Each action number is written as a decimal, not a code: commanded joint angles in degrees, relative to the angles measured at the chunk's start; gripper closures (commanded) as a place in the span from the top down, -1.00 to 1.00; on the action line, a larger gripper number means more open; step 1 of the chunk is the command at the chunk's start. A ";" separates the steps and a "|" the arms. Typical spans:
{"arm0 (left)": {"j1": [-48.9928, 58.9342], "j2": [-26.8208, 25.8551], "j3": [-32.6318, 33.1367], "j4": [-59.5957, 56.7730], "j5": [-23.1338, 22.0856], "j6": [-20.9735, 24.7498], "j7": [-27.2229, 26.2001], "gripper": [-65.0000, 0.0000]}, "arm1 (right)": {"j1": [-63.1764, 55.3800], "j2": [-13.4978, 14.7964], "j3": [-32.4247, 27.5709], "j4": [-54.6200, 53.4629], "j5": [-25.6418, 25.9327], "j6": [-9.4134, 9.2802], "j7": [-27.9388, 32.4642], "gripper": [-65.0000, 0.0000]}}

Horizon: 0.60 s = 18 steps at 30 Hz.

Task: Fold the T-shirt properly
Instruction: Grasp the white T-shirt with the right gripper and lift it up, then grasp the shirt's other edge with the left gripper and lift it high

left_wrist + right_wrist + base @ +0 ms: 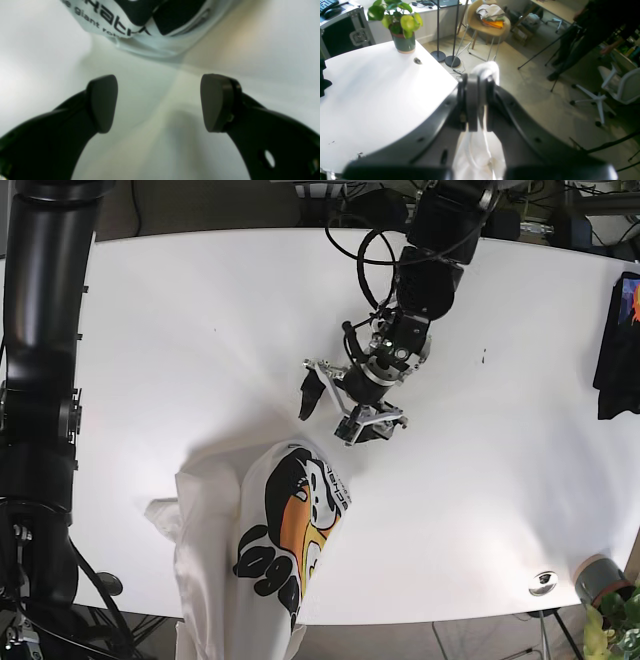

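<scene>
Right claw [477, 100] is gripping a bunch of T-shirt [270, 550] cloth out past the tabletop [200, 330] edge; shirt is hanging down from the raised claw, crumpled. Left claw [335, 408] is gaping, empty, just beside the print. Lopsided single grip is holding the shirt up.

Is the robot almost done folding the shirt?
Not yet. The white T-shirt with the cartoon print hangs bunched, held up above the white table. The right gripper pinches a piece of it; the left gripper hovers open nearby. All the neat folding remains.
</scene>
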 commanded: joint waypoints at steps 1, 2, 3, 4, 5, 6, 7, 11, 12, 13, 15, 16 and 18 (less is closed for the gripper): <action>-1.92 0.41 2.12 -3.11 -0.42 4.29 -4.43 0.48 | 2.60 0.39 0.65 0.63 0.46 -0.24 2.29 -0.94; -2.71 0.49 3.26 -5.14 -0.42 6.58 -6.02 0.49 | 2.60 0.48 0.65 0.63 0.46 -0.24 2.29 -0.94; -3.32 0.49 4.14 -6.72 -0.42 8.16 -7.34 0.53 | 2.60 0.48 0.65 0.63 0.46 -0.16 2.29 -0.94; -3.85 0.58 4.85 -8.04 -0.42 9.30 -8.57 0.56 | 2.60 0.48 0.65 0.63 0.46 -0.16 2.29 -0.94; -4.47 0.58 5.81 -9.88 -0.42 10.36 -10.24 0.62 | 2.60 0.48 0.65 0.63 0.46 -0.16 2.29 -0.94; -4.73 0.58 6.52 -11.20 -0.42 10.80 -11.47 0.67 | 2.60 0.48 0.65 0.63 0.46 -0.16 2.29 -0.94; -5.17 0.67 7.31 -12.70 -0.42 11.50 -12.87 0.71 | 2.60 0.48 0.65 0.63 0.46 -0.16 2.29 -0.94; -7.37 0.76 9.94 -16.21 -0.68 14.14 -14.98 0.76 | 2.60 0.48 0.65 0.63 0.46 -0.16 2.29 -0.94; -7.89 0.76 10.65 -16.92 -0.77 14.31 -14.98 0.77 | 2.60 0.48 0.65 0.63 0.46 -0.16 2.29 -0.94; -8.25 0.85 11.00 -17.44 -0.86 14.31 -15.07 0.77 | 2.60 0.48 0.65 0.63 0.46 -0.16 2.29 -0.94; -9.56 1.90 11.53 -19.38 -0.86 14.31 -15.07 0.77 | 2.60 0.48 0.65 0.63 0.46 -0.16 2.29 -0.94; -10.09 2.43 11.35 -20.26 -0.86 14.31 -15.07 0.77 | 2.60 0.48 0.65 0.63 0.46 -0.16 2.29 -0.94; -11.06 3.13 11.35 -21.93 -0.86 14.31 -15.07 0.78 | 2.60 0.48 0.65 0.63 0.46 -0.16 2.29 -0.94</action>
